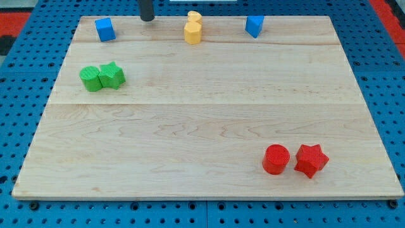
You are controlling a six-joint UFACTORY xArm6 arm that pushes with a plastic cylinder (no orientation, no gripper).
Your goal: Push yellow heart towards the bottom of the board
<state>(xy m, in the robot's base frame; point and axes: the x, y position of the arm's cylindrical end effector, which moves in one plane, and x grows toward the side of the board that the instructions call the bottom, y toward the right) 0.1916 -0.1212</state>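
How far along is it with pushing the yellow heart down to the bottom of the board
Nothing looks done yet: the yellow blocks, shapes hard to tell apart, sit at the view's top edge of the board. In hand: my tip stands to their left, apart from them. Left: getting behind the heart and pushing it the whole way down toward the view's bottom.

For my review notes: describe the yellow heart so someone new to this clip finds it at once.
Start at the wooden board and look along its top edge, near the middle. Two yellow blocks sit touching there; the yellow heart is the farther, paler yellow one, with the deeper orange-yellow block just in front of it. My tip stands to its left, apart from it.
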